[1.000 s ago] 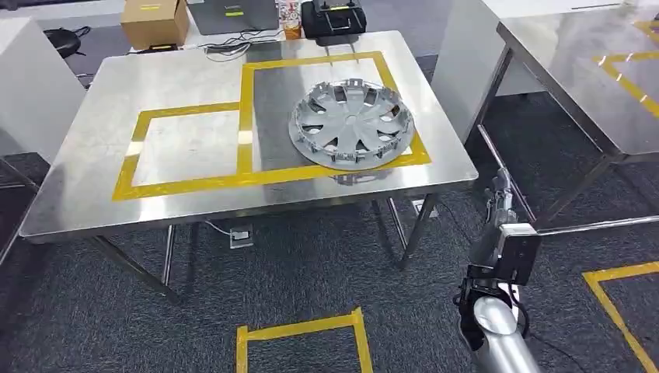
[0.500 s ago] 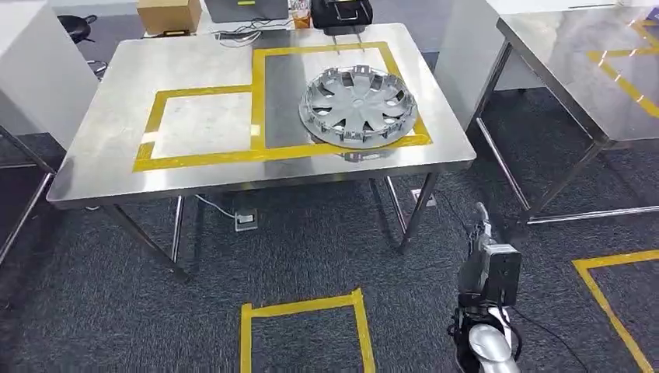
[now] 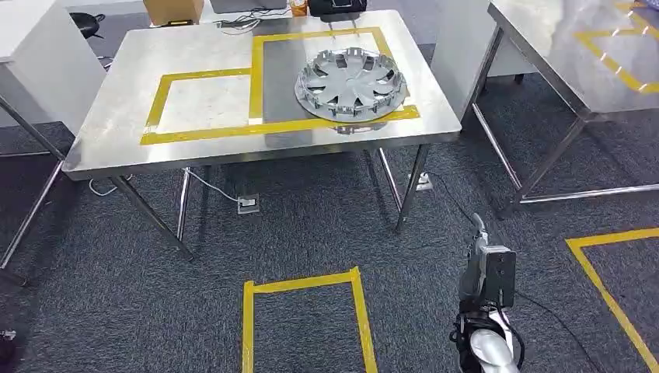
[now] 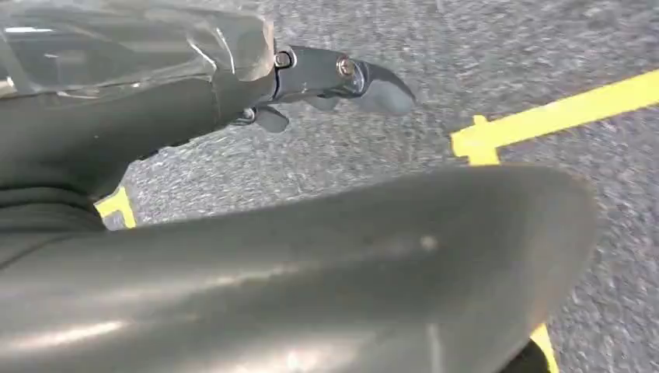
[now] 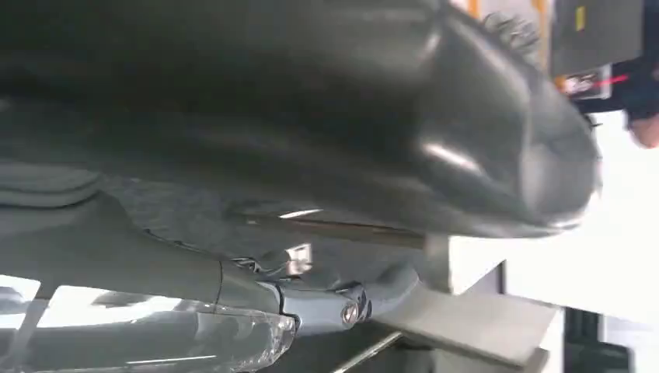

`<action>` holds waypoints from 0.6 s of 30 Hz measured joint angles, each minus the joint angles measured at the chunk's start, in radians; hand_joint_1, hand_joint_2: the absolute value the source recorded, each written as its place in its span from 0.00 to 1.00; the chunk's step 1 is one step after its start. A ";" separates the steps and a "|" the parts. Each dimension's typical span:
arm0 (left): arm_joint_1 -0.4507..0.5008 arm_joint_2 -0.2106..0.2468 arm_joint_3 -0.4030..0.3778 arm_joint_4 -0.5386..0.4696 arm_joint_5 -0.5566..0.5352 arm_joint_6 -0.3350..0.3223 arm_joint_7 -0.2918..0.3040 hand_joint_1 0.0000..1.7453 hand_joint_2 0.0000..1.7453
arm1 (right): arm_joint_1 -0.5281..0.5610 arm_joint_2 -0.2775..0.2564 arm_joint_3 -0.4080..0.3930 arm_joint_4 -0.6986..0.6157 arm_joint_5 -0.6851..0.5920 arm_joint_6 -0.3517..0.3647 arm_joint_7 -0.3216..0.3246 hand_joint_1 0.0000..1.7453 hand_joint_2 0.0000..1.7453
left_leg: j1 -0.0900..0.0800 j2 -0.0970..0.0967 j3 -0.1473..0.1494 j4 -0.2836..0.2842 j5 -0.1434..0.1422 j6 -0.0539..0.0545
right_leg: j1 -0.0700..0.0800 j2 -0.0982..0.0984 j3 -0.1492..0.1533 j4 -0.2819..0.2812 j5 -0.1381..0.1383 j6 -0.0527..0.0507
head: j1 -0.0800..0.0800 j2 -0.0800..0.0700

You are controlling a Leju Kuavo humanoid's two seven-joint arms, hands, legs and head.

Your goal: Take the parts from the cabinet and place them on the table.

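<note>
Head view: I am looking down on a steel bench (image 3: 116, 132) at 12 o'clock, where the hubcap (image 3: 350, 74) is lying flat inside the right-hand square of yellow tape (image 3: 256, 78). My right robot hand (image 3: 479, 256) is hanging at 5 o'clock over the grey carpet (image 3: 311, 225), well apart from the bench, grasping nothing; I cannot tell how its fingers are lying. In the left wrist view, my left robot hand (image 4: 334, 78) is hanging over the carpet, fingers extended and released.
</note>
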 joint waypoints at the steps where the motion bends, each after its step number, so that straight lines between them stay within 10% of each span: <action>1: 0.000 0.000 0.003 -0.001 0.000 0.000 0.000 0.00 0.00 | 0.000 0.000 0.000 0.004 -0.002 0.002 0.009 0.00 0.00 | 0.000 0.000 -0.020 0.082 -0.064 -0.005 | 0.000 0.000 -0.015 0.001 0.013 0.000 | 0.000 0.000; 3: 0.000 0.002 0.005 -0.001 -0.003 0.000 0.000 0.00 0.00 | 0.002 0.000 -0.002 0.020 -0.018 0.003 0.033 0.00 0.00 | 0.000 0.000 -0.042 0.225 -0.126 -0.010 | 0.002 0.000 -0.042 0.002 0.037 0.001 | -0.001 0.000; 4: 0.000 0.002 0.005 -0.002 -0.004 -0.002 0.002 0.00 0.00 | 0.006 0.000 -0.003 0.030 -0.029 0.004 0.049 0.00 0.00 | 0.000 0.000 -0.027 0.246 -0.109 -0.009 | 0.003 0.000 -0.058 0.004 0.049 0.003 | -0.002 0.000; 7: 0.000 0.005 0.008 -0.005 -0.006 -0.008 0.011 0.00 0.00 | 0.015 0.000 -0.015 0.067 -0.056 0.010 0.099 0.00 0.00 | -0.001 -0.003 0.139 0.063 -0.029 0.007 | 0.007 0.001 -0.095 0.005 0.080 0.010 | -0.001 0.000; 8: -0.001 0.010 0.010 -0.006 -0.007 -0.009 0.012 0.00 0.00 | 0.015 0.003 -0.017 0.079 -0.065 0.012 0.113 0.00 0.00 | -0.005 -0.008 0.203 -0.035 -0.059 0.018 | 0.005 0.001 -0.099 0.006 0.087 0.014 | 0.001 0.000; 9: -0.001 0.011 0.011 -0.007 -0.010 -0.009 0.014 0.00 0.00 | 0.014 0.005 -0.022 0.097 -0.078 0.014 0.127 0.00 1.00 | -0.007 -0.008 0.243 -0.099 -0.089 0.022 | 0.010 0.000 -0.103 0.005 0.096 0.021 | 0.000 0.000; 13: 0.001 0.019 0.011 -0.013 -0.022 -0.005 0.031 0.00 0.00 | 0.015 0.006 -0.046 0.217 -0.136 0.032 0.192 0.00 1.00 | -0.015 -0.004 0.219 -0.109 -0.046 0.048 | 0.008 0.000 -0.104 -0.011 0.128 0.049 | 0.001 0.000; 16: 0.000 0.021 0.012 -0.019 -0.023 -0.004 0.035 0.00 0.00 | 0.015 0.006 -0.060 0.319 -0.157 0.045 0.214 0.00 1.00 | -0.013 0.000 0.183 -0.116 -0.004 0.065 | 0.002 0.001 -0.162 0.128 -0.013 0.027 | 0.007 0.000; 18: 0.001 0.022 0.012 -0.021 -0.028 -0.001 0.039 0.00 0.00 | 0.013 0.006 -0.069 0.384 -0.178 0.056 0.233 0.00 1.00 | -0.015 0.001 0.147 -0.113 0.022 0.067 | 0.002 0.001 -0.201 0.286 -0.085 0.032 | 0.007 0.000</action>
